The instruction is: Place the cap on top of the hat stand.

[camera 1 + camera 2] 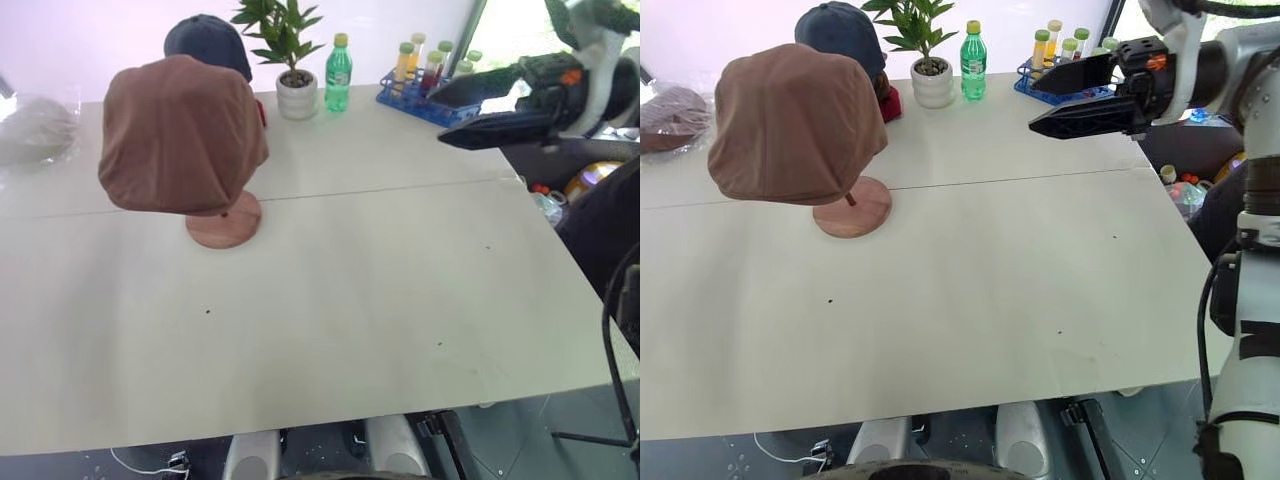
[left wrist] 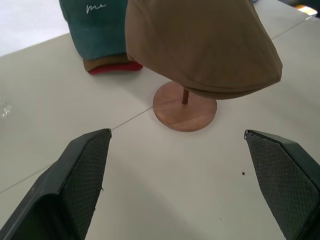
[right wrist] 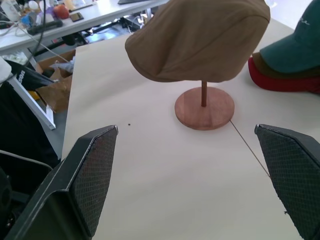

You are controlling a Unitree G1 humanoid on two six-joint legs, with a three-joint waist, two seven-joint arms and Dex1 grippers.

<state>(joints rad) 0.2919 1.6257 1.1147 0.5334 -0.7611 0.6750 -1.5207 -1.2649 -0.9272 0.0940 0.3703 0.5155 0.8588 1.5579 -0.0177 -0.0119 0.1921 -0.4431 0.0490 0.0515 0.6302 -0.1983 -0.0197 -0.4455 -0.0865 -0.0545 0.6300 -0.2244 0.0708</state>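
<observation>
The cap (image 1: 790, 122) sits on the stand (image 1: 851, 208), well left of the right tool (image 1: 1055, 100); both it and the left tool (image 2: 175, 185) are spread, empty.

A lab or test workspace, set up indoors for a robot. A wide, plain white table (image 1: 380, 300) made of two panels joined edge to edge takes up most of the scene, against a pale wall. At its far edge stand props: a small potted plant (image 1: 290, 55), a green plastic bottle (image 1: 339, 72) and a blue rack of capped tubes (image 1: 425, 85) holding coloured liquids. A wooden hat stand (image 3: 204, 107) wearing a brown cap (image 1: 180, 135) sits on the table, with stacked caps (image 3: 290, 62) just behind it. Beyond the table, a cluttered desk (image 3: 75, 15) carries cables and small objects, with a cardboard box (image 3: 55, 87) on the floor below.
</observation>
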